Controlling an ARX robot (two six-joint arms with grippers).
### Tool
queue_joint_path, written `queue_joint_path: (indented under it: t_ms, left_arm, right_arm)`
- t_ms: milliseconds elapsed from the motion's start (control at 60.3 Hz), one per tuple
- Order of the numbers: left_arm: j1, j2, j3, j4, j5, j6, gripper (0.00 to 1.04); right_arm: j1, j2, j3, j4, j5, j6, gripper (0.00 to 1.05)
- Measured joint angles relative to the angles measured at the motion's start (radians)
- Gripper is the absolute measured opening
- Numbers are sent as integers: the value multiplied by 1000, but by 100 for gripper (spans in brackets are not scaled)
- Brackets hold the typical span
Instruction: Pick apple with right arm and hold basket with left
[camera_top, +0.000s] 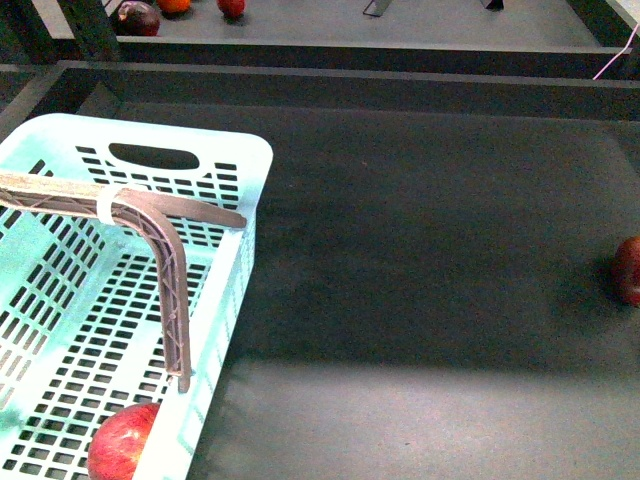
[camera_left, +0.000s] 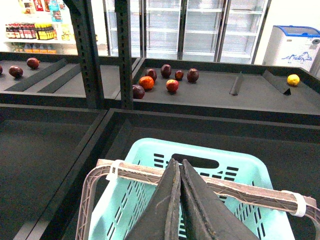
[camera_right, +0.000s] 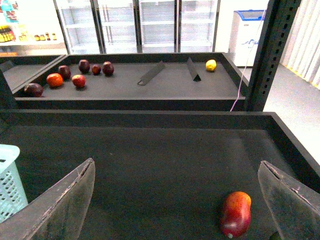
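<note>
The apple (camera_right: 236, 214), red with a yellow-orange blush, lies on the dark tray floor in the right wrist view. It sits near the inner side of one finger of my open right gripper (camera_right: 176, 162), and nothing touches it. In the front view this apple (camera_top: 628, 270) shows at the far right edge. The mint basket (camera_top: 225, 330) stands at the left, its brownish handle (camera_top: 170, 260) raised. In the left wrist view my left gripper (camera_left: 180, 161) is shut, fingers pressed together, crossing just over the handle (camera_left: 135, 170) of the basket (camera_left: 240, 167). Neither arm shows in the front view.
Another red apple (camera_top: 122, 445) lies inside the basket at its near corner. Small dark, orange and red fruits (camera_left: 146, 82) and a yellow one (camera_right: 211, 65) sit on the far shelf. A raised wall (camera_top: 350, 90) bounds the tray's back. Dark posts (camera_left: 90, 50) (camera_right: 267, 50) stand at its sides.
</note>
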Motion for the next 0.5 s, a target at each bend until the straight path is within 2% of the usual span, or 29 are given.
queue_joint_path:
  t_ms: [99, 133, 216, 365, 497]
  left_arm:
    - [0, 0, 0, 0, 0, 0, 3]
    - [0, 0, 0, 0, 0, 0, 7]
    - [0, 0, 0, 0, 0, 0, 23]
    - [0, 0, 0, 0, 0, 0, 65]
    - [0, 0, 0, 0, 0, 0, 90]
  right_arm:
    - [0, 0, 0, 0, 0, 0, 96]
    - [0, 0, 0, 0, 0, 0, 96]
    - [0, 0, 0, 0, 0, 0, 96]
    - [0, 0, 0, 0, 0, 0, 96]
    - [0, 0, 0, 0, 0, 0, 96]
